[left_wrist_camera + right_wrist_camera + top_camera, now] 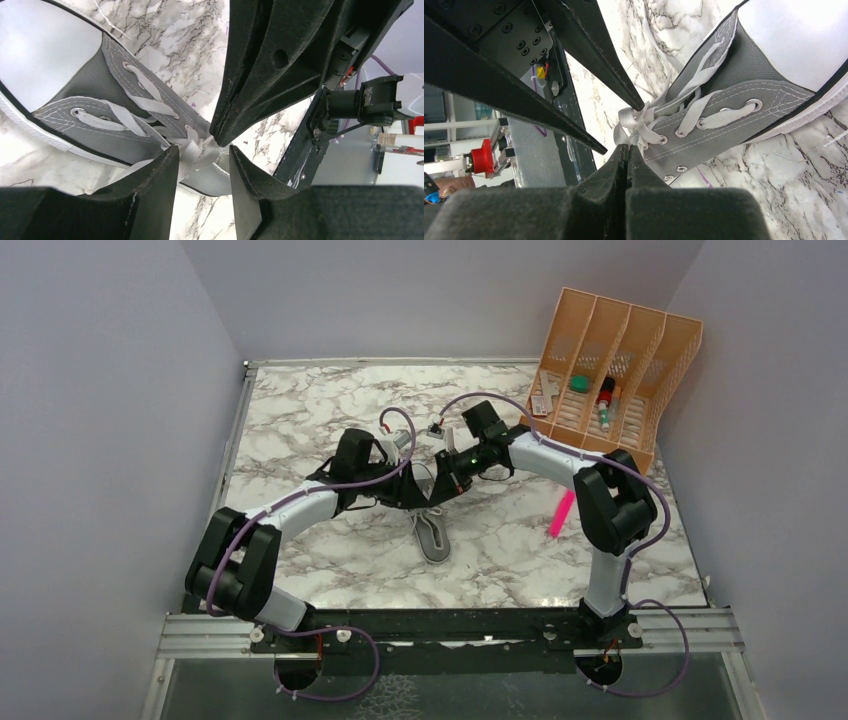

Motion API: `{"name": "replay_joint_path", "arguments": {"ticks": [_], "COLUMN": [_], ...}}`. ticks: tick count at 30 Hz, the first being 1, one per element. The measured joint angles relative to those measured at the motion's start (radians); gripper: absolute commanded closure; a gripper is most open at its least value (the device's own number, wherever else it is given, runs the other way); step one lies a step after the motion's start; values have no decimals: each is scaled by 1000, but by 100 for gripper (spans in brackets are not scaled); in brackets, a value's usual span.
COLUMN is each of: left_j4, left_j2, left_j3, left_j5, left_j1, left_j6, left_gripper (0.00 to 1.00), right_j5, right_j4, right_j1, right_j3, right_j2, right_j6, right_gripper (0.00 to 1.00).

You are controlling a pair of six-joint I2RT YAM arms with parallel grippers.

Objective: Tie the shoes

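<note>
Sneaker (pixel 433 532): grey canvas, lying mid-way across the marble table (pixel 300 410), between the two arms.
Laces (pixel 640 124): white, bunched into a knot at the top eyelets.
Left gripper (pixel 202 152): fingers partly spread — the lace knot sits in the gap, resting against one pad, not squeezed.
Right gripper (pixel 626 149): fingers pressed flat together, tips touching the knot — whether a strand is caught between them cannot be told.
</note>
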Motion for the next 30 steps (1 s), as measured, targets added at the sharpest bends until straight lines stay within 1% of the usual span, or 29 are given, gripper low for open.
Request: {"name": "replay_joint_path", "arguments": {"ticks": [5,10,17,23,30], "left_j4": [15,7,-29,-53,-55], "left_j2": [-1,0,4,16,25], "left_j3": [-5,-5,0,21,37], "left_j5": [23,35,35,34,30], "left_j1": [0,0,0,0,1], "left_j6": [-2,17,56,74,82], "left_gripper": [57,62,77,77,70], "right_j5": [-2,-2,-6,-11,-16], "right_j4": [1,3,4,10,12], "right_j1": [0,0,0,0,0], "right_j3": [2,5,10,16,16], "right_j2": [0,0,1,1,1], "right_j6": [1,6,19,27,31], "right_gripper": [99,99,99,99,99]}}
